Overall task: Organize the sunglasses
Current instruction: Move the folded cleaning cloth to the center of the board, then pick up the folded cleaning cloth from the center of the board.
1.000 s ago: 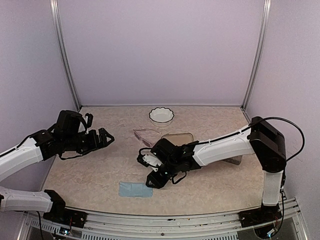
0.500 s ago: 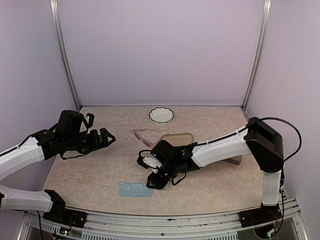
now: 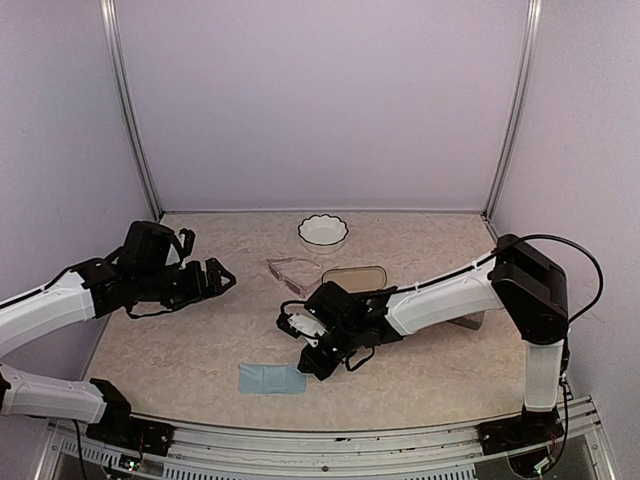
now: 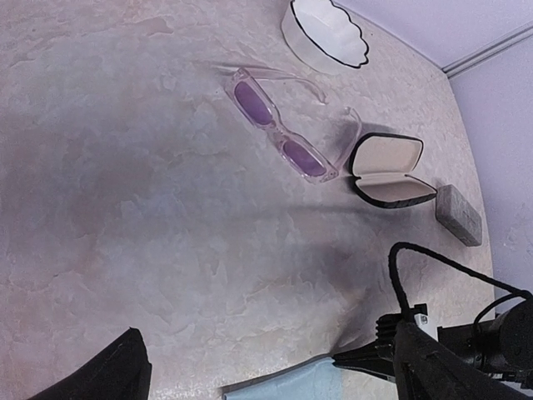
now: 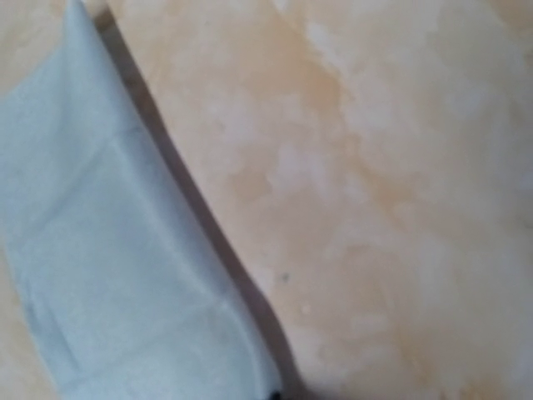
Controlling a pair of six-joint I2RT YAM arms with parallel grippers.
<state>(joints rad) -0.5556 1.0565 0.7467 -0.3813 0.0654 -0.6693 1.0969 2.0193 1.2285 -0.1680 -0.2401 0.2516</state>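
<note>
- Item: pale pinkish translucent plastic-framed sunglasses [image 4: 287, 137] — lying unfolded, arms spread, on the beige marbled tabletop [image 4: 125, 208] in the upper middle of the left wrist view. They sit between the white scalloped ceramic bowl [image 4: 325, 37] above and the open black oblong glasses case with beige lining [image 4: 385, 171] to the lower right. One arm tip is just beside the case rim.
- Item: a second, dark-lensed pair cannot be made out in any view.
- Item: small grey speckled oblong case [image 4: 458, 215], shut, at the right edge and apart from the black case.
- Left gripper [image 3: 218, 280]: fingers spread wide and holding nothing. It hangs above the table at centre left of the overhead view, well apart from the pink pair.
- Right gripper [image 3: 312, 362]: low at the right end of the flat light blue cloth [image 5: 108, 250]. Its wrist view shows only cloth and table, but the fingers are pressed together.
- Step, as judged: taking up the cloth at its right edge.
- Handling note: thin limp fabric lying flat is likely to slide. Press one fingertip on the table just off the edge and pinch inward, then lift slowly.
- Handling note: for the pink pair, grip the bridge or one arm near its hinge — not the lenses — and keep clear of the case lid.
</note>
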